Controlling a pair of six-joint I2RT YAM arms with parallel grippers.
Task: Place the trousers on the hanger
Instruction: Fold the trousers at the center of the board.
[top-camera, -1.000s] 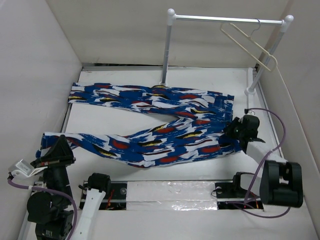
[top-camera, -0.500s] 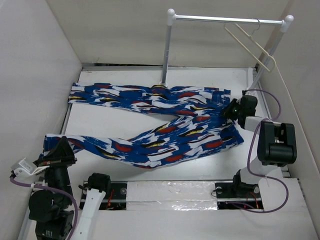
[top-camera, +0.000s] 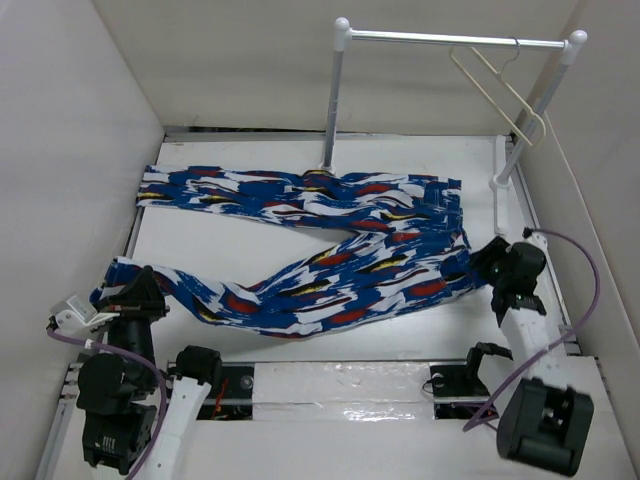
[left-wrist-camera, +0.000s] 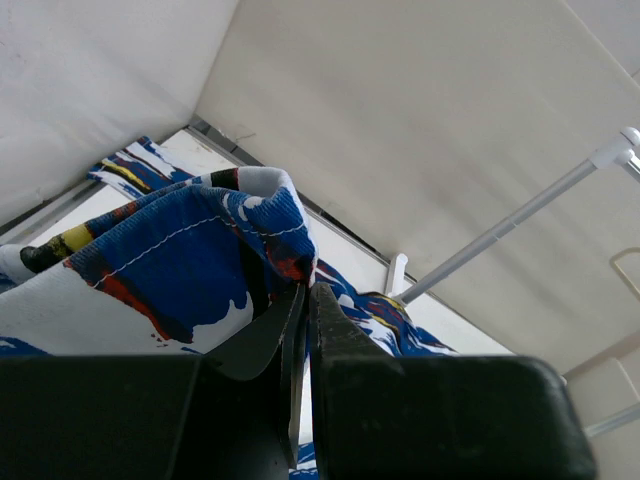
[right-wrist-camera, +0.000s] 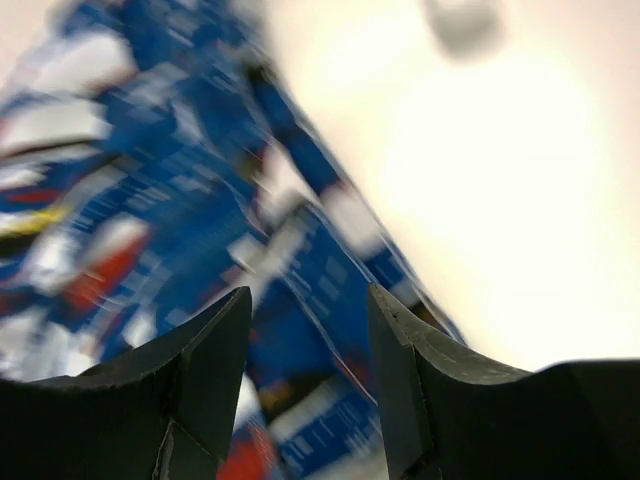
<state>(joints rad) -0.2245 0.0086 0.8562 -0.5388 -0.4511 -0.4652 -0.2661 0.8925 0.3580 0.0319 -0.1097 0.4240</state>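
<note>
White walls (top-camera: 70, 150) close in a white table (top-camera: 215, 250), and at its far right stands a two-post rack (top-camera: 450, 40). The hanger (top-camera: 500, 92) hangs by its hook from the rack's rail, slanting down to the right, well apart from the cloth. The trousers (top-camera: 340, 270) lie lengthwise across the table, waist to the right and cuffs to the left, the legs spreading in a V. The far leg lies flat along the back; the near leg slants to the front left corner. There the left gripper (left-wrist-camera: 305, 300) has its fingers pressed almost together on the bunched cuff. The right gripper (right-wrist-camera: 310, 300) sits just beside the waistband with its fingers apart and nothing between them; its wrist view is blurred.
</note>
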